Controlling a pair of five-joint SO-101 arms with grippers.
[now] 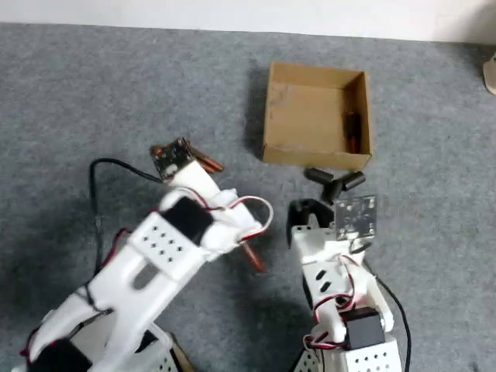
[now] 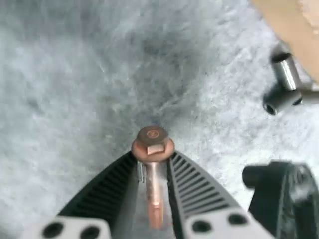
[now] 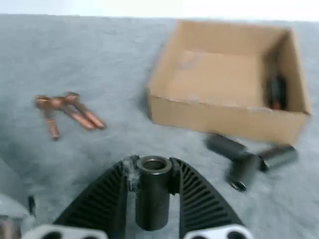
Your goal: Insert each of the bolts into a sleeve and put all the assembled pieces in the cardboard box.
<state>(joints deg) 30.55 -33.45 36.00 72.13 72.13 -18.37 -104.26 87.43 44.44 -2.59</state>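
Bolt (image 2: 152, 159): copper, pinched between my left jaws. Shank lies along the gap, hex head out past the tips.

Sleeve (image 3: 153, 191): dark, clamped in my right jaws, open end at the tips. Bolt and sleeve are apart, and the two sets of jaws are near each other without touching.

Cardboard box (image 1: 314, 155): open top, standing on the grey counter (image 1: 93, 93) beyond my right jaws. Contents: one dark piece (image 1: 353, 133) with copper showing at an end, lying along a side wall.

Three loose sleeves (image 1: 333, 183): bunched on the counter just outside the box's near wall, between it and my right jaws.

Loose bolts (image 3: 65, 107): small copper cluster on the counter, well apart from the box.
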